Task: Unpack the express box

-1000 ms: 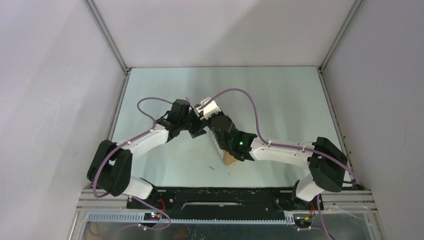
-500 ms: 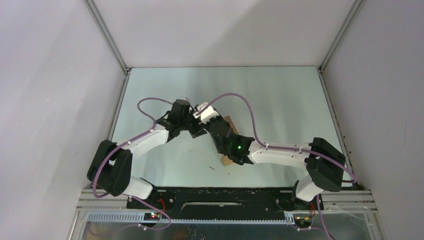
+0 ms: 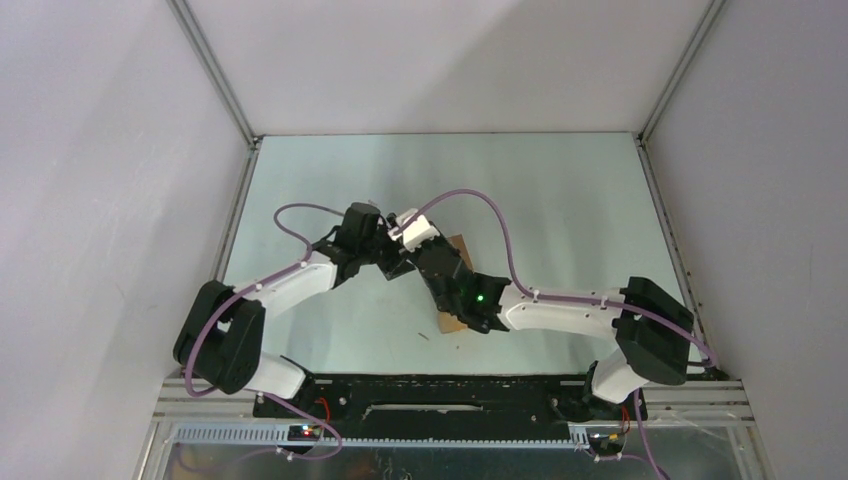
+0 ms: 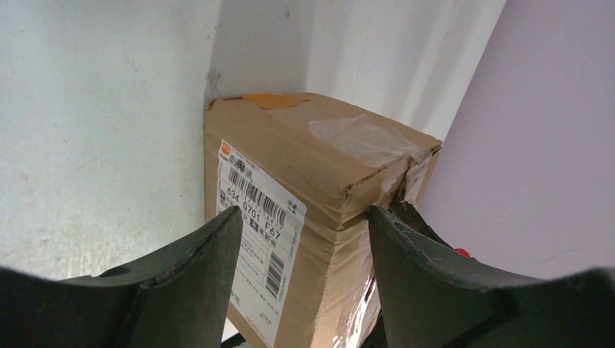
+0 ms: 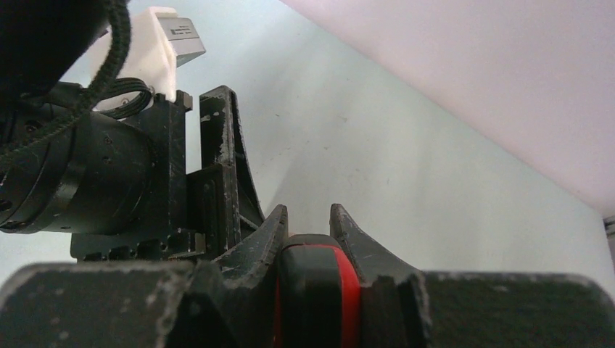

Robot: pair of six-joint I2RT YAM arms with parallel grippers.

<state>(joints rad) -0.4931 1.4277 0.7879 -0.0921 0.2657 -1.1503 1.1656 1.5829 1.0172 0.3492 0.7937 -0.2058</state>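
Note:
The express box (image 4: pixel 319 181), brown cardboard with a white barcode label and clear tape, stands between the fingers (image 4: pixel 181 275) of my left gripper (image 4: pixel 301 217), which are part open. A torn top corner shows beside the right-hand finger. From above, only two brown bits of the box (image 3: pixel 458 244) show, since my right arm lies over it. My left gripper (image 3: pixel 402 264) meets it from the left. My right gripper (image 5: pixel 308 214) is shut on a knife's red and black handle (image 5: pixel 319 290). The blade is hidden.
The left arm's wrist and white camera block (image 5: pixel 163 40) fill the left of the right wrist view, very close to my right gripper. Purple cables (image 3: pixel 480 200) loop above both wrists. Grey walls (image 3: pixel 130 150) enclose the pale table (image 3: pixel 560 200).
My right wrist has swung a little to the left and nearer, uncovering the box's far corner. The left arm has barely moved, and its fingers have narrowed slightly.

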